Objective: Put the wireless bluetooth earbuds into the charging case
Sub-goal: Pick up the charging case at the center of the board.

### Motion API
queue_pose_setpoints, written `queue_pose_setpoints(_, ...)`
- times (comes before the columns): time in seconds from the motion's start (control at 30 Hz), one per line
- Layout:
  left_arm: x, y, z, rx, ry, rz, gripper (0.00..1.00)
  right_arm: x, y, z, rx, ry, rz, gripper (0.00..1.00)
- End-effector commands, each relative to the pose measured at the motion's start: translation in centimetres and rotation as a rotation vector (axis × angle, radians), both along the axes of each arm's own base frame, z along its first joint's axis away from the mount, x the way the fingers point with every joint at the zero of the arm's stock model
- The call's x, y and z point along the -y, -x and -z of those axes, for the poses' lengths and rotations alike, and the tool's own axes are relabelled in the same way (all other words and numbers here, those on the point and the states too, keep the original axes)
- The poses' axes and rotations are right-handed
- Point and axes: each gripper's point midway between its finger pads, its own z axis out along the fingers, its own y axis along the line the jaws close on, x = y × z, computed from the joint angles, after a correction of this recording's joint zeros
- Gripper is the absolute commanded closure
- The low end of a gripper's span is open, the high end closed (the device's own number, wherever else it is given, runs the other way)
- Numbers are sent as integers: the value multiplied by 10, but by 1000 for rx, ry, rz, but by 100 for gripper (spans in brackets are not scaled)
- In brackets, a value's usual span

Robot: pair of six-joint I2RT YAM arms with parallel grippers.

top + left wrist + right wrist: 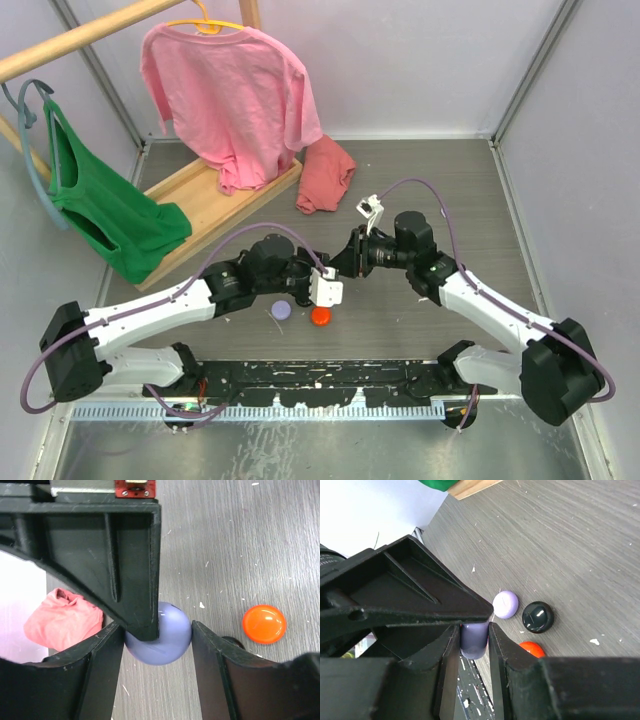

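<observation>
Gripping from two directions, both arms share one rounded lavender piece (170,642) at the centre of the workspace. By its colour and small size it is judged to be a round puck like the lavender one on the table. It is held above the table (280,540).

The left gripper (156,628) is opening around it, one finger still at each flank. The right gripper (474,630) is clamped on the same piece across the left one's hold. Judgement: a double hold suits a handover or a re-orientation before insertion, since a single pinch fixes the piece at one angle only.

Near the grippers, a lavender puck (505,604), a black puck (538,616) and an orange-red puck (531,649) lie close together on the table, none held. One is presumably the charging case, but none shows an open cavity.

The overhead view hides the held piece under the meeting wrists and shows no black puck; that puck appears only to the wrist cameras. Only the left wrist camera shows the right arm's finger overlapping the piece, and a salmon cloth (62,617) beyond.
</observation>
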Motion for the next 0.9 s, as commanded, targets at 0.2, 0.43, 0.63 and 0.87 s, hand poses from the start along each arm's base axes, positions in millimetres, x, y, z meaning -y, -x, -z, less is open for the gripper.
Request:
queue_pose_setpoints(0.2, -10, -10, -50, -51, 311, -221, 36, 8, -14, -43, 177, -122, 125, 93)
queue_pose_setpoints(0.43, -23, -11, -63, -239, 569, -410, 28, 17, -18, -60, 244, -214, 213, 93)
queue_pose_setpoints(0.63, -26, -6, -72, -439, 827, -483, 27, 20, -14, -76, 290, -313, 231, 91)
queue_pose_setpoints(0.87, -24, -3, -95, -661, 1117, -487, 28, 26, -7, -97, 339, -431, 246, 91)
